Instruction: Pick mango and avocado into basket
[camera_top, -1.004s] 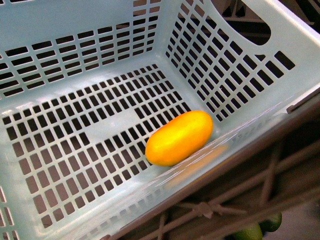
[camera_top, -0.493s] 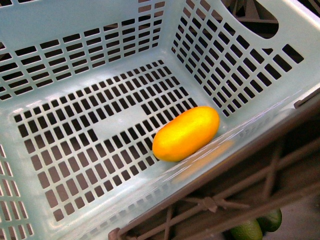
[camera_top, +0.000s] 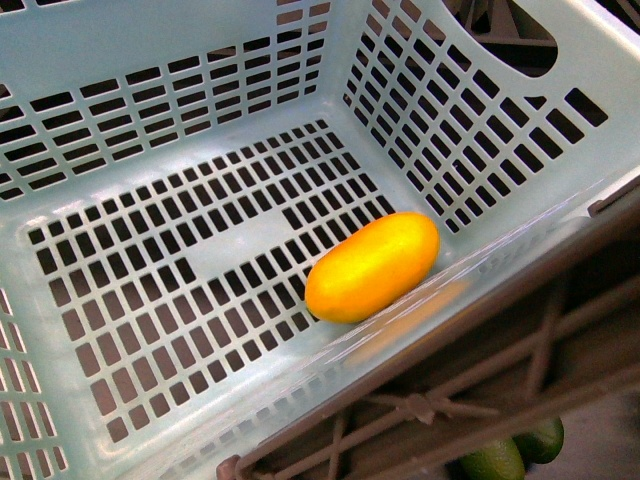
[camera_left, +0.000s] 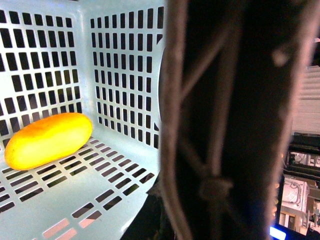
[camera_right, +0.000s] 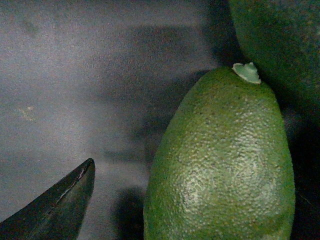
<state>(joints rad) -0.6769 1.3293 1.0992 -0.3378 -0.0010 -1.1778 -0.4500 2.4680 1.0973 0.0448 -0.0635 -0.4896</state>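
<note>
The front camera looked steeply down from close above into the basket, whose floor and walls filled nearly the whole frame. The left wrist camera sat low beside the rim and faced across the basket floor, with the blurred brown handle hard against the lens; both views shared the mango and the slotted floor around it. The right wrist camera faced a dark surface at very close range, an avocado filling half its frame.
</note>
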